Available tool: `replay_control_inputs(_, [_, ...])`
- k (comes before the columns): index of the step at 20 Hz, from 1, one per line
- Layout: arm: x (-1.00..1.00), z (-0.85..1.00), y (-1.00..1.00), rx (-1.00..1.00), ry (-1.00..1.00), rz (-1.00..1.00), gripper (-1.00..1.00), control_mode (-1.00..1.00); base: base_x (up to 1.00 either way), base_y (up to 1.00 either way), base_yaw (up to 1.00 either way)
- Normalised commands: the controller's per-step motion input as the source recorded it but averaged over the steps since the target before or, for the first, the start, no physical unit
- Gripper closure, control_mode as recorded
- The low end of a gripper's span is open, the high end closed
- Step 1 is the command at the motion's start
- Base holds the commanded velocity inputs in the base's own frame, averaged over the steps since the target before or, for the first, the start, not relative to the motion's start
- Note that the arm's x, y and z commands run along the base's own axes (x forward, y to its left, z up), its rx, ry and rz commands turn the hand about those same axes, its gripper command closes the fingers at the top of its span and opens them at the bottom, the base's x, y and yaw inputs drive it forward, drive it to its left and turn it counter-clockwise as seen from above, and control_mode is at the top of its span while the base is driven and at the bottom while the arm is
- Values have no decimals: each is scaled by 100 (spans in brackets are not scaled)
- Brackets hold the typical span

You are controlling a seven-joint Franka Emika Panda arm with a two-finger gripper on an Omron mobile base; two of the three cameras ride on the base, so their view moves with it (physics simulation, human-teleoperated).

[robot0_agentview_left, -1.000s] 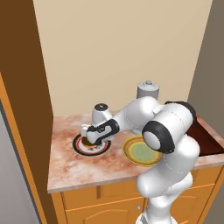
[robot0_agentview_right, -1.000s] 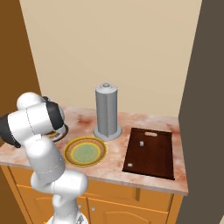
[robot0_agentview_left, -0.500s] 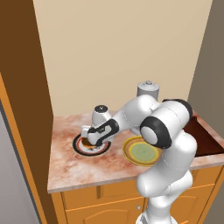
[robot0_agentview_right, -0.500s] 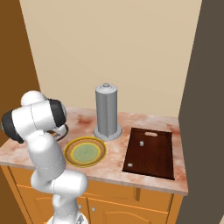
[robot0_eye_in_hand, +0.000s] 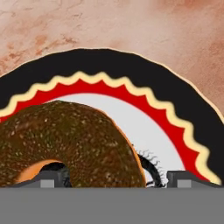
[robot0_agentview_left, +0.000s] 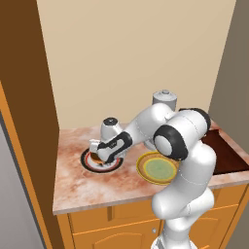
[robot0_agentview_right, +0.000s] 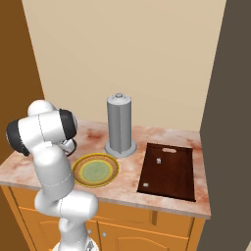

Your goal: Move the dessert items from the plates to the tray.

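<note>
The chocolate-brown donut (robot0_eye_in_hand: 65,140) lies on the black-rimmed plate (robot0_eye_in_hand: 131,72) with the red ring and white centre. My gripper (robot0_eye_in_hand: 118,179) is open and low over it. One fingertip (robot0_eye_in_hand: 52,178) sits at the donut's hole, the other stands off its right edge above the white centre. In the left base view the gripper (robot0_agentview_left: 99,154) hangs over that plate (robot0_agentview_left: 87,164) at the counter's left. The yellow-rimmed, green-centred plate (robot0_agentview_right: 95,170) holds nothing. A small pale lump (robot0_agentview_right: 158,160) lies on the dark brown tray (robot0_agentview_right: 169,174).
A tall grey cylinder (robot0_agentview_right: 120,125) stands at the back between the yellow plate and the tray. A brown wall panel (robot0_agentview_left: 29,97) closes the counter's left side. A dark wall runs just right of the tray (robot0_agentview_left: 226,155).
The arm's elbow has swung a little to the left. The hand stays over the black-rimmed plate with hardly any shift.
</note>
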Motion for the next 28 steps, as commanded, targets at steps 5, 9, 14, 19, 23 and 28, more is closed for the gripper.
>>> replay_control_inputs(5, [0,0,0,0,0,0,100,-100,0,0,0])
replay_control_inputs(9, [0,0,0,0,0,0,100,-100,0,0,0])
replay_control_inputs(14, [-1,29,-19,3,-1,0,100,-100,0,0,0])
replay_control_inputs(19, [-25,77,-51,4,0,1,100,-100,0,0,0])
replay_control_inputs(23, [-37,61,-52,2,2,2,100,-100,0,0,0])
replay_control_inputs(28, [-46,42,-56,0,8,4,100,-100,0,0,0])
